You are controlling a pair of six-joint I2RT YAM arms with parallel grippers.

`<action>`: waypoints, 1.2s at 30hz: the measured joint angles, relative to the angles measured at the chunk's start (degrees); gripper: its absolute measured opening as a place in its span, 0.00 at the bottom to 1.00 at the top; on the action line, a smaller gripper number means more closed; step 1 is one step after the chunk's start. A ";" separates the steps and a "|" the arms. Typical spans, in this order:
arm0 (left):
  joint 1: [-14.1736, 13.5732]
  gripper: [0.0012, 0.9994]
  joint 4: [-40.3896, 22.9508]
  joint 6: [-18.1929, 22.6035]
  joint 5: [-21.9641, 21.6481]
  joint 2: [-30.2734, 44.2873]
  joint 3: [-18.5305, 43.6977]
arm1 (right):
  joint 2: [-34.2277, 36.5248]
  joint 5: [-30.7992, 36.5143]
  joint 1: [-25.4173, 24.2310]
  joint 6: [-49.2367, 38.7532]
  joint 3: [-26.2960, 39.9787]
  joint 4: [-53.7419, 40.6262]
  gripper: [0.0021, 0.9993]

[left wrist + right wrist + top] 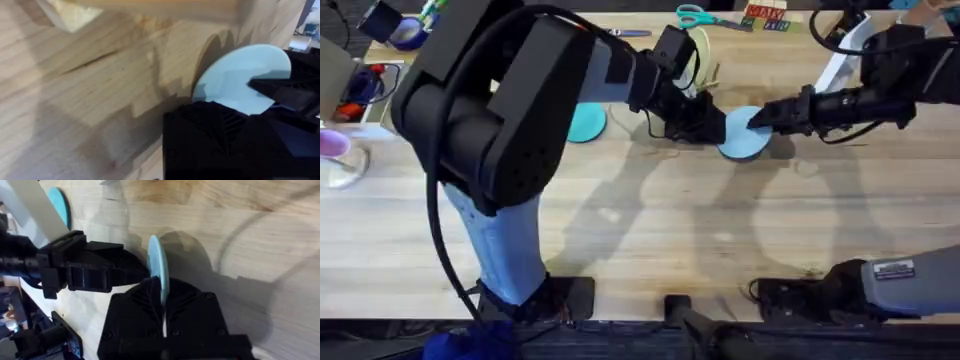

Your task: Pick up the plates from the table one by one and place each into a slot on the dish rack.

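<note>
Black fingers [215,135] touch pale blue plate [240,75] above table [75,100].

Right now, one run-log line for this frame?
pale blue plate: held on edge between both arms | right end effector: shut on it | left end effector: touching it, grip unclear | teal plate: on table

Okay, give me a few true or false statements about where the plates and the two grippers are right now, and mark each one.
1. The pale blue plate sits between both grippers. True.
2. The right gripper is shut on the pale blue plate's edge. True.
3. The teal plate is held by the left gripper. False: it lies on the table, apart from both grippers.
4. The pale blue plate lies flat on the table. False: the right wrist view shows it held on edge.
</note>
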 joint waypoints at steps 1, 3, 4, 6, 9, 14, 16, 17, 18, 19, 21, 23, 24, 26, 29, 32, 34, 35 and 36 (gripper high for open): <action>0.00 0.04 0.00 0.02 0.00 0.00 0.00 | 0.00 0.00 -0.02 0.02 0.00 -0.02 0.03; 0.00 0.04 0.00 0.00 0.00 0.00 0.00 | 0.00 -0.02 -0.02 0.04 0.00 -0.02 0.03; 0.00 0.04 0.00 0.00 0.00 0.00 0.00 | 0.00 -0.02 -0.02 0.04 0.00 -0.02 0.03; 0.00 0.04 0.00 0.00 0.00 0.00 0.00 | 0.00 -0.04 -0.02 0.23 0.00 -0.02 0.03; 0.00 0.04 0.00 0.01 0.00 0.00 0.00 | 0.01 -0.04 -0.02 0.26 0.00 -0.13 0.03; 0.00 0.04 0.00 0.00 0.00 0.00 0.00 | 0.00 -0.04 -0.04 0.28 0.00 -0.26 0.03; 0.00 0.04 0.02 0.02 0.00 0.00 0.00 | 0.00 -0.04 -0.07 0.26 0.00 -0.28 0.03; 0.00 0.04 0.02 0.07 0.00 0.00 0.00 | 0.00 -0.04 -0.07 0.26 0.00 -0.28 0.03; 0.00 0.04 0.02 0.09 0.00 0.00 0.00 | 0.00 -0.04 -0.07 0.27 0.00 -0.29 0.03; 0.00 0.04 0.02 0.11 0.00 0.00 0.00 | 0.00 -0.04 -0.07 0.28 0.00 -0.36 0.03; 0.00 0.04 0.03 0.27 0.00 0.00 0.00 | 0.00 -0.04 -0.07 0.28 0.00 -0.48 0.03; 0.00 0.04 0.11 1.01 0.00 0.00 0.00 | 0.00 -0.03 -0.07 0.28 0.00 -0.45 0.03; 0.00 0.04 0.18 1.45 0.00 0.00 0.00 | 0.00 -0.02 -0.07 0.28 0.00 -0.45 0.03; 0.00 0.04 0.17 2.61 -0.18 -0.13 0.00 | 0.00 0.02 -0.07 0.22 0.00 -0.48 0.03; -0.32 0.04 -0.67 4.37 -2.21 -1.05 0.00 | -0.33 0.56 0.09 0.20 0.00 -0.77 0.03; -0.93 0.04 -3.64 6.53 -7.77 -2.95 0.00 | -1.44 1.65 0.54 -0.30 0.00 -0.96 0.03; -0.96 0.04 -6.08 8.37 -11.34 -4.72 0.00 | -2.88 2.85 0.63 -0.96 -0.02 -1.18 0.03; -0.93 0.04 -7.06 9.38 -12.83 -5.76 0.00 | -3.90 3.67 0.63 -1.32 -0.02 -1.19 0.03; -0.83 0.04 -7.99 10.51 -14.15 -6.92 0.00 | -4.78 4.22 0.63 -1.56 -0.02 -1.20 0.03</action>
